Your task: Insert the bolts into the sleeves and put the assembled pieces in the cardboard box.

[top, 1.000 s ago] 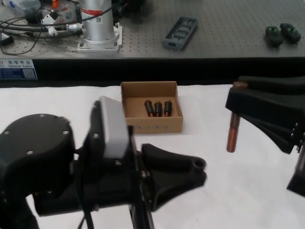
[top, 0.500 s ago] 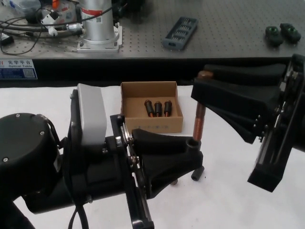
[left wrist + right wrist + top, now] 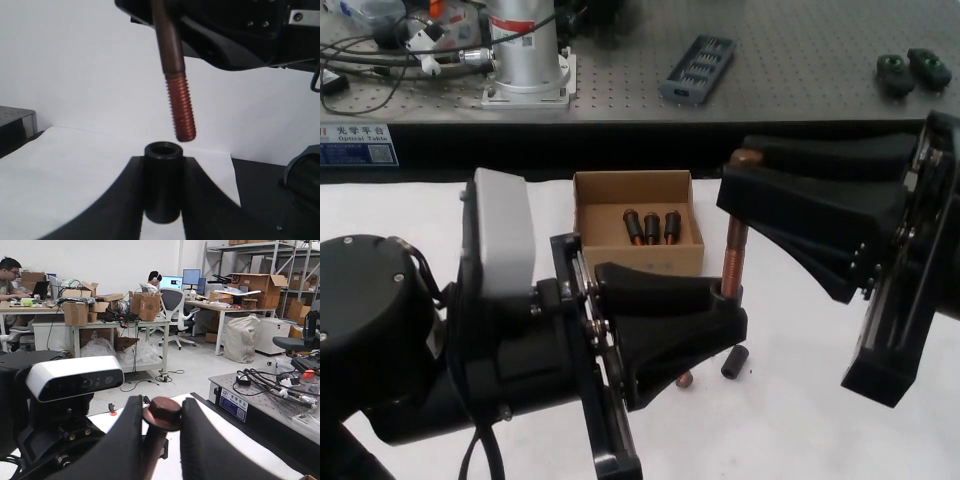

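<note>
My left gripper (image 3: 724, 302) is shut on a black sleeve (image 3: 162, 182), held upright with its hole facing up. My right gripper (image 3: 738, 185) is shut on a copper bolt (image 3: 732, 255) that hangs vertically, head (image 3: 162, 413) between the fingers. In the left wrist view the bolt's threaded tip (image 3: 182, 117) hovers just above the sleeve's opening, slightly off to one side. The cardboard box (image 3: 650, 262) stands behind the grippers with three assembled pieces (image 3: 651, 227) lying in it.
A loose black sleeve (image 3: 733, 362) and a loose copper bolt (image 3: 685, 381) lie on the white cloth under the grippers. Beyond the cloth is a perforated metal bench with a silver post (image 3: 524, 45) and a blue tool rack (image 3: 697, 67).
The right arm has carried the bolt leftward to above the sleeve. The left arm has shifted, uncovering the loose bolt and sleeve on the cloth.
</note>
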`<state>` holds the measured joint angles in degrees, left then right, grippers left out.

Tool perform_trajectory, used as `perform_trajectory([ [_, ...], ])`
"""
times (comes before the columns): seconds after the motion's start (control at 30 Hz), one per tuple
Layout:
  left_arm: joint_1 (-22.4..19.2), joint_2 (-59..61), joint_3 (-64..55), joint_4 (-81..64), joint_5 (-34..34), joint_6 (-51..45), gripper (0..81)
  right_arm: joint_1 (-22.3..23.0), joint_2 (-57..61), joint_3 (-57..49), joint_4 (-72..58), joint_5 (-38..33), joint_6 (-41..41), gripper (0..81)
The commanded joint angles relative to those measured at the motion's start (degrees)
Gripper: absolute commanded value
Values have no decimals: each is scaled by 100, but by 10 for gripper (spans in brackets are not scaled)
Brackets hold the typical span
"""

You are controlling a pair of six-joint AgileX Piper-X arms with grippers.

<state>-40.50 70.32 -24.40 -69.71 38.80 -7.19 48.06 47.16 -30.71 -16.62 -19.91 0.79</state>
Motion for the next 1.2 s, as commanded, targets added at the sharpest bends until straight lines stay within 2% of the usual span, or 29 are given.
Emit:
perform_trajectory([
  [0.0, 10, -8, -16, -376, 47, -157, 6, 13, 5, -26, -10, -42, -79, 39],
  [0.77, 10, -8, -16, -548, 258, -224, 6, 13, 242, -26, -42, -42, -212, 39],
  [1.17, 10, -8, -16, -713, 33, -362, 6, 13, 174, -26, 267, -681, -1095, 39],
])
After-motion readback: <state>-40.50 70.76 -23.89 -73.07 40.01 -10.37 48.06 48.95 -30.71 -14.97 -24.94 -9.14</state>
